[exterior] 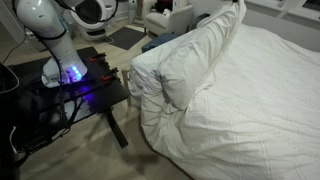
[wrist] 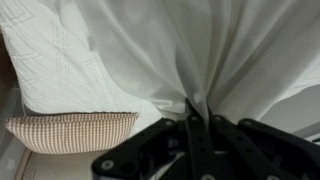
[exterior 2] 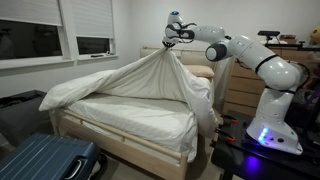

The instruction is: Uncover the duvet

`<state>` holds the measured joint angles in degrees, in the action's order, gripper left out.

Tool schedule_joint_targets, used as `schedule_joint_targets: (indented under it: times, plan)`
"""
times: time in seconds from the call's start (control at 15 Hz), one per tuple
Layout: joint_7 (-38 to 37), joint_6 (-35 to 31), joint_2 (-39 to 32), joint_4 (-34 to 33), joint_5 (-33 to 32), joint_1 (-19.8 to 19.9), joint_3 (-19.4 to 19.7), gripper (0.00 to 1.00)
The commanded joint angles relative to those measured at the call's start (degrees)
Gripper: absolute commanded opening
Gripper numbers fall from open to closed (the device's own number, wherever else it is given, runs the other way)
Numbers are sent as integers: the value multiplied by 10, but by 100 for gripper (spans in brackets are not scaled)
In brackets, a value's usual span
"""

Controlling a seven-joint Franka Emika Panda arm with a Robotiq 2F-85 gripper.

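Observation:
The duvet (exterior 2: 130, 85) is a big puffy white cover. It is pulled up into a tent over the bed, and a fold of it stands high in an exterior view (exterior: 205, 55). My gripper (exterior 2: 172, 33) is high above the middle of the bed and is shut on a pinched bunch of the duvet (wrist: 190, 60). In the wrist view the black fingers (wrist: 195, 118) are closed together with the white cloth hanging from between them. The white sheet (exterior 2: 140, 122) under the lifted part is laid bare.
A checked beige pillow (wrist: 70, 130) lies at the bed's head. A wooden bed frame (exterior 2: 120, 148), a blue suitcase (exterior 2: 45, 160), a dresser (exterior 2: 240, 85) and the robot's black stand (exterior: 75, 95) surround the bed.

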<state>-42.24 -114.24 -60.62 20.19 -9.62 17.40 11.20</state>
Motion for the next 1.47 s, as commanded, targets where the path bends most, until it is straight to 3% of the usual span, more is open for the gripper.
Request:
schedule_joint_targets:
  times: [0.0, 0.07, 0.2, 0.4, 0.53, 0.73, 1.13, 1.4]
  plan:
    - [-32, -58, 26, 1, 5, 24, 19, 1]
    - [-43, -62, 27, 1, 7, 28, 19, 29]
    - [-67, -83, 28, 0, 7, 36, 22, 35]
    - [-51, -134, 50, -3, 2, 45, 34, 59]
    - [-27, -124, 65, 1, 12, 47, 23, 73]
    - [61, -54, 95, 26, 47, 41, -18, 96]
    - [170, 118, 85, 2, 65, 40, -63, 100]
    - [205, 267, 88, 1, 48, 27, -60, 100]
